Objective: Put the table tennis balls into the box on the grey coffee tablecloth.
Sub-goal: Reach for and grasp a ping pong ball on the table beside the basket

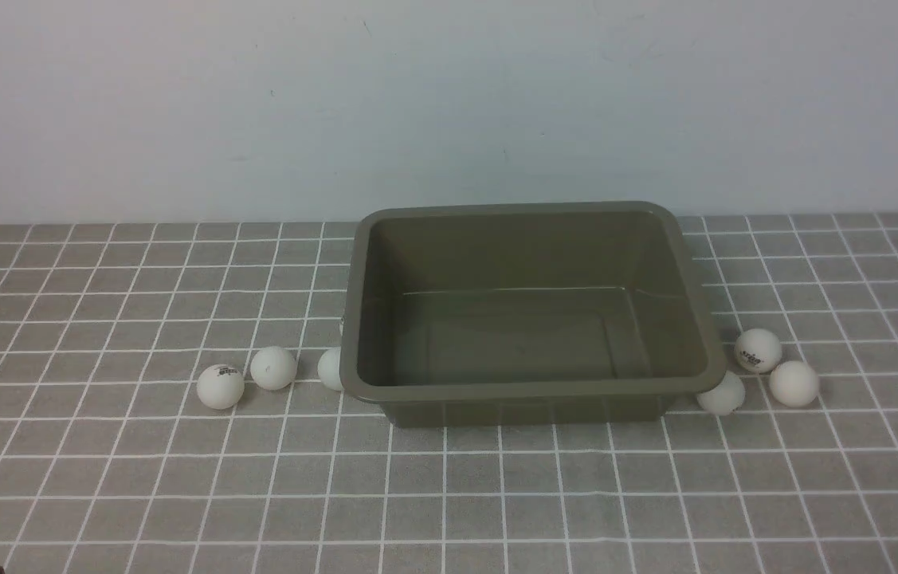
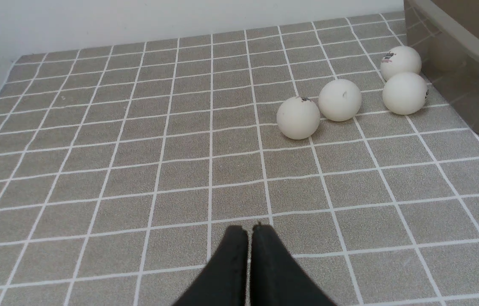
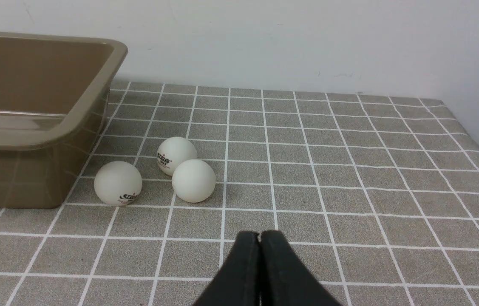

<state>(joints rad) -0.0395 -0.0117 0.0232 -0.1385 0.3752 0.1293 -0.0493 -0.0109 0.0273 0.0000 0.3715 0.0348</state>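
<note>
The left gripper [image 2: 250, 229] has its two black fingers pressed together tip to tip, pinching nothing, with only the grey coffee tablecloth [image 2: 137, 170] showing beneath them; the tips do not touch the cloth. The right gripper [image 3: 259, 234] is the same, its fingers closed flat against each other over the gridded cloth. Well apart from the left gripper's tips lie four table tennis balls: one [image 2: 298, 117] just beside a second [image 2: 340, 100], then a third [image 2: 404, 93] and a logo-marked fourth [image 2: 401, 63] close to the wall of the box [image 2: 456, 38]. Near the right gripper sit three more: one [image 3: 117, 182] close to the box's side, one [image 3: 193, 180] just in front of another printed one [image 3: 176, 149]. In the front view the olive-brown box [image 1: 528, 391] stands at the middle of the cloth, its bare floor showing, with balls on the cloth at both its left and right near corners and a pale wall [image 1: 449, 96] behind.
</note>
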